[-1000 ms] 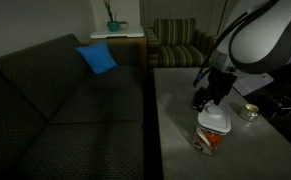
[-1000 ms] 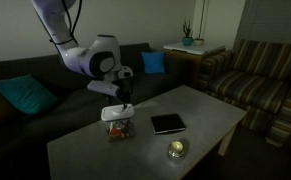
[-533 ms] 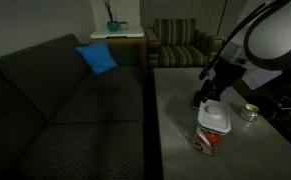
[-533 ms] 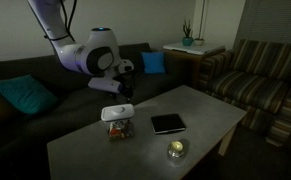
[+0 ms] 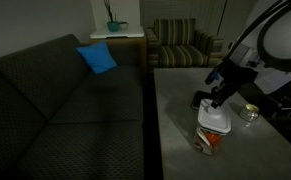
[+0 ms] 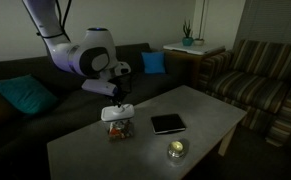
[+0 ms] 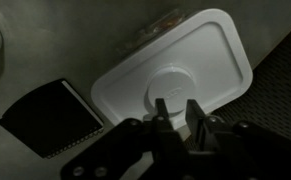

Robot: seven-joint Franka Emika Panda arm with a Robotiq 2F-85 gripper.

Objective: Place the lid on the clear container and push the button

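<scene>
Lid (image 7: 200, 50) was seen seated on clear container (image 5: 211, 141) on the surface (image 5: 175, 100); jaws were held nearly closed, empty, just over centre button (image 7: 168, 78). If pressed off-centre, container could be tipped, lid skewed.

From my station, the white, rounded-shell robot arm (image 6: 93, 55) looks like fat, smooth, pale segments in both exterior views, greyed by the dim room. It ends in the black, two-fingered metal gripper (image 7: 177, 103). My wrist view shows its blunt dark fingers (image 7: 161, 108) rising from a chunky, angular black body. I can make out screws, but no markings on it.
</scene>
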